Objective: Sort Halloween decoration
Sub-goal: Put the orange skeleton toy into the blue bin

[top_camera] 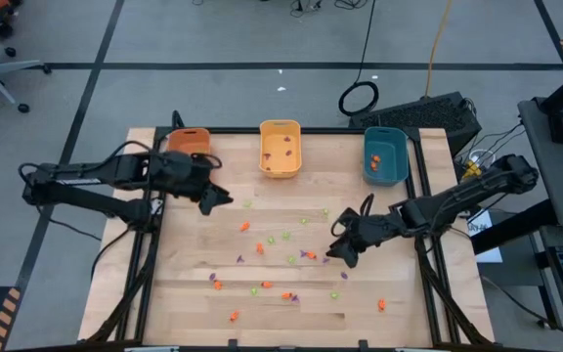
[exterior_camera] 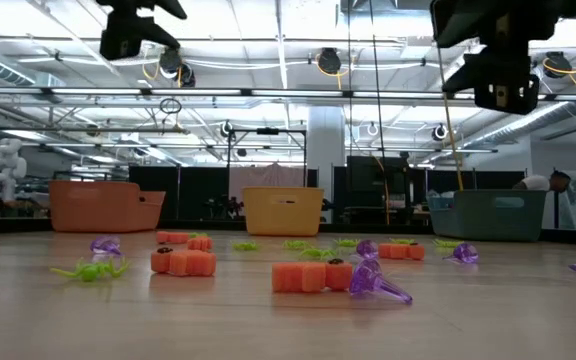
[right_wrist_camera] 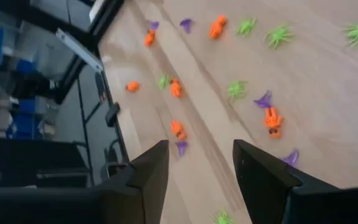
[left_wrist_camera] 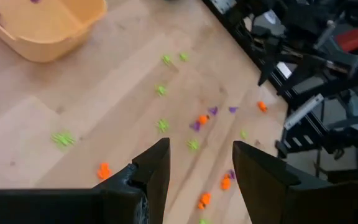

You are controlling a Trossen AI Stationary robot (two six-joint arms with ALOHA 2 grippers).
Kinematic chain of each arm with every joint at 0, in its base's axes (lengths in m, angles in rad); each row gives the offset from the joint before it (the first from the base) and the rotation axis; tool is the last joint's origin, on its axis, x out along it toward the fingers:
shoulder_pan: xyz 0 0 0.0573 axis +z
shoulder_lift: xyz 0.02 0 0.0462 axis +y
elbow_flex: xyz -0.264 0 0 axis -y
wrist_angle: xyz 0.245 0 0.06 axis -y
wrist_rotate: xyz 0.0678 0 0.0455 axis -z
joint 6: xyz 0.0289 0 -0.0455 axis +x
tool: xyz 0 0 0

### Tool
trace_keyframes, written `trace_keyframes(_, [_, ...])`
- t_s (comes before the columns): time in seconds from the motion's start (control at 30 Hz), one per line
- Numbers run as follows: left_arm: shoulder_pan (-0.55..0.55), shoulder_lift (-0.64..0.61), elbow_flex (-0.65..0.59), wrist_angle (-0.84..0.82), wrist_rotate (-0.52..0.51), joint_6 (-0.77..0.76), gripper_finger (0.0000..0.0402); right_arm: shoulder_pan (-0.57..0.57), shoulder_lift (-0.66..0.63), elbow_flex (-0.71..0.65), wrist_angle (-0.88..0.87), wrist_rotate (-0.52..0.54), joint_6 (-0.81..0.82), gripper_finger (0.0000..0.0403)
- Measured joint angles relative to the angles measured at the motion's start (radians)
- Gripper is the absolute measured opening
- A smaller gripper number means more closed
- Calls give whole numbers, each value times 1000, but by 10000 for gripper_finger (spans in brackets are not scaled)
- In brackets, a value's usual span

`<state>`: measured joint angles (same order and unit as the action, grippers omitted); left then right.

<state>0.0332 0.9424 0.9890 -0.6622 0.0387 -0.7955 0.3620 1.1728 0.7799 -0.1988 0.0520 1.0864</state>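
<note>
Tiny orange, light green and purple trinkets lie scattered on the wooden table, for instance an orange one, a green one and a purple one. They also show in the left wrist view and the right wrist view. My left gripper is open and empty above the table's far left, near the orange bin. My right gripper is open and empty above the trinkets at the right of the middle. Both hang high in the low view.
Three bins stand along the far edge: the orange one at the left, a yellow one in the middle with a few trinkets inside, and a teal one at the right with orange pieces inside. A black frame borders the table.
</note>
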Motion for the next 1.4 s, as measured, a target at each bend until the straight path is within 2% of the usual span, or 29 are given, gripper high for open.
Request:
trace_keyframes(0.17, [-134, 0, 0, -8, -65, -89, 173, 84, 0, 0, -28, -3, 16, 178])
trace_keyframes(0.43, [-309, 61, 0, -67, -127, -178, 173, 279, 0, 0, -49, -1, 151, 172])
trace_keyframes(0.5, [-338, 92, 0, -64, -131, -194, 173, 309, 1, 0, -68, 37, 154, 172])
trace_keyframes(0.57, [-363, 124, 0, -54, -134, -209, 173, 323, 7, 0, -67, 122, 161, 172])
trace_keyframes(0.7, [-400, 187, 0, -45, -128, -221, 173, 308, 33, 0, -75, 327, 112, 180])
trace_keyframes(0.87, [-416, 225, 0, -38, -144, -293, 173, 272, 112, 0, -49, 449, -99, 202])
trace_keyframes(1.03, [-416, 228, 0, 21, -206, -299, 173, 241, 235, 0, 19, 469, -249, 214])
trace_keyframes(1.27, [-415, 228, 0, 28, -235, -299, 173, 187, 368, 0, 139, 394, -264, 211])
trace_keyframes(1.4, [-415, 228, 0, 27, -236, -284, 173, 164, 409, 0, 174, 388, -280, 211])
